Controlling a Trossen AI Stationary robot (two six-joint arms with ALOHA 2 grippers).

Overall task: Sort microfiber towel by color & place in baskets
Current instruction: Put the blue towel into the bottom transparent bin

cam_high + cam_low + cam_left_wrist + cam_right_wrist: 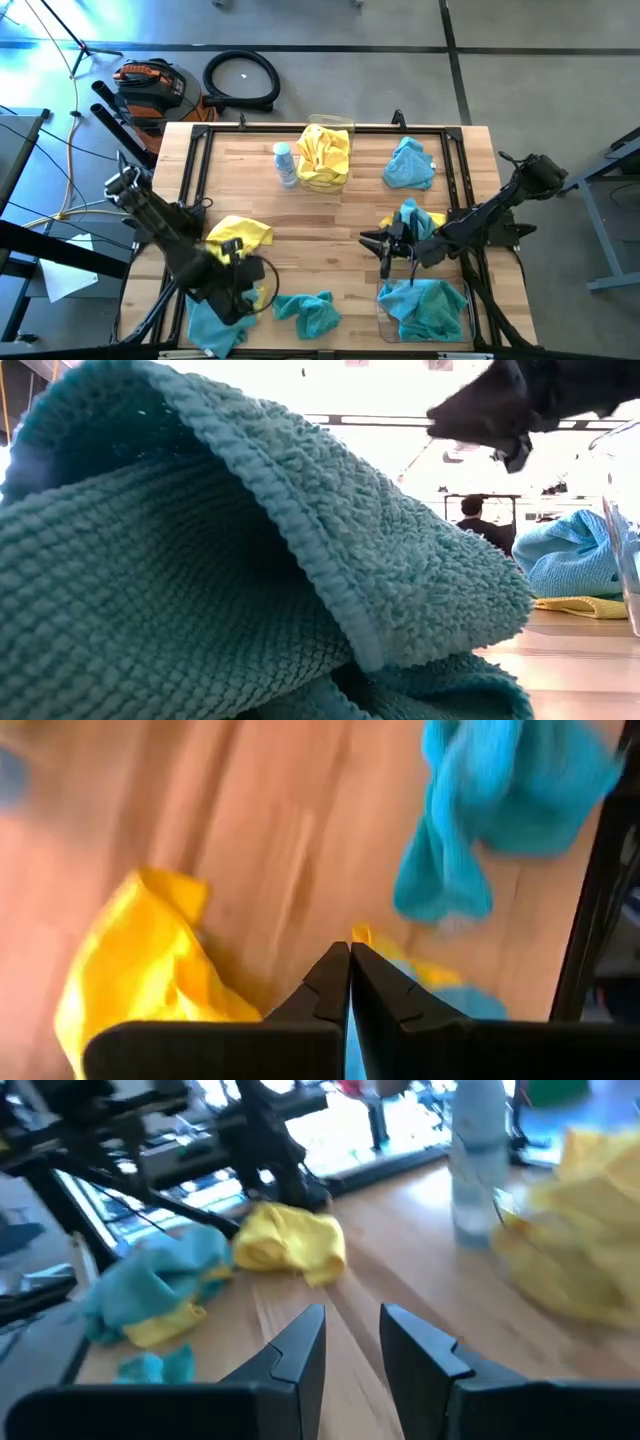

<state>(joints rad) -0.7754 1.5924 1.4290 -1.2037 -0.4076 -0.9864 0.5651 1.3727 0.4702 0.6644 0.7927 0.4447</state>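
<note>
Two clear baskets on wooden surface (330, 215): far basket (330, 122) holding yellow towels (325, 155); near-right basket (385, 310) holding teal towel (428, 308). Loose teal towels elsewhere: four counted. Loose yellow towel (238, 230) near left. One bottle (285, 164). Left end effector (349, 952) closed, empty. Right end effector (352, 1320) parted, empty, above surface.

Bare wooden table (340, 215) lies open across the middle, between the small white-and-blue bottle (285, 164) with the clear plastic basket of yellow towels (326, 155) at the far edge and the crumpled teal-blue microfiber towel (307, 312) at the near edge.
</note>
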